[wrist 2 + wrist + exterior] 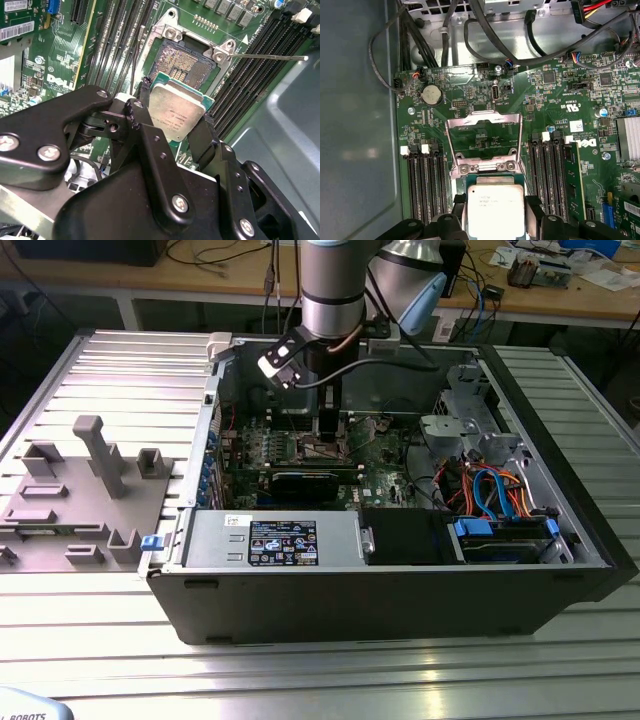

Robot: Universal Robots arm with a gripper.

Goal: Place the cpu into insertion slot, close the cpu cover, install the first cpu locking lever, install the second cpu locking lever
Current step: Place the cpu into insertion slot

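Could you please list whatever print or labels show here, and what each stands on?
cpu: faint print lines on its metal top, too small to read.
motherboard: white logo and codes, fine print too small to read.
power supply label: icons and text, too blurred to read.

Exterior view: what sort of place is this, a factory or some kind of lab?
Probably a robotics lab or workshop: an opened computer case lies on a ribbed metal table, a robot arm reaches into it, its gripper holding the cpu, and a cluttered workbench stands behind.
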